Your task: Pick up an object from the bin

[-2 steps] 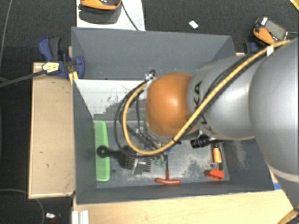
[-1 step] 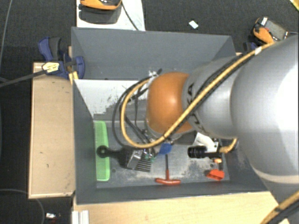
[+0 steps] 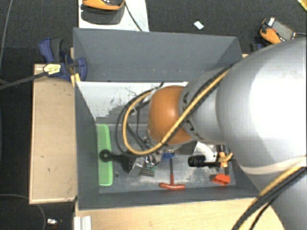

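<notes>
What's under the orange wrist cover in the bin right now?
Poking out past its lower edge: a black-handled tool reaching left to the green flat block, a small blue piece and a red T-handled tool. Whatever lies directly beneath the orange cover is hidden.

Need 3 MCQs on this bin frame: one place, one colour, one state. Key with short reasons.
1. The small orange piece lies:
A. lower right of the bin floor
B. upper left
C. outside the bin

2. The T-handled tool is:
A. blue
B. red
C. white

3. The long green piece:
A. stands on end
B. hangs over the rim
C. lies flat by the left wall

Key:
1. A, it sits near that corner.
2. B, its handle is red.
3. C, it lies lengthwise on the floor.
</notes>
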Available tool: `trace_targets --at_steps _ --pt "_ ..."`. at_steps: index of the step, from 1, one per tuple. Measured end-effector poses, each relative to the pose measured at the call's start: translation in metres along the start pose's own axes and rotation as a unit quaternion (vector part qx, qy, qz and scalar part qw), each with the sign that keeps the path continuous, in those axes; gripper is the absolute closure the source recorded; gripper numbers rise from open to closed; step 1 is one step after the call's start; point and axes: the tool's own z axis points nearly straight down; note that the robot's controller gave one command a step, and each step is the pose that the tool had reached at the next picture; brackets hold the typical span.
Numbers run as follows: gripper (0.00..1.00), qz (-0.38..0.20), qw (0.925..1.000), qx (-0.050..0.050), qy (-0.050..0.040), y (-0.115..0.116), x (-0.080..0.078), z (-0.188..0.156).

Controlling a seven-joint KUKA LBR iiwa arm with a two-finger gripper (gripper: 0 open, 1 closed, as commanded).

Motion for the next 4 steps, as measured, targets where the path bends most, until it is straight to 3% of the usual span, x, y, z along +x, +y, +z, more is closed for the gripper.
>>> trace_targets --at_steps 1,3,4 --pt "1.00 0.165 0.9864 -0.004 -0.0019 0.013 0.029 -0.004" --pt "1.00 0.165 0.9863 -0.005 -0.0025 0.013 0.029 -0.006" --pt "1.00 0.164 0.9864 0.001 0.0008 0.010 0.031 -0.029"
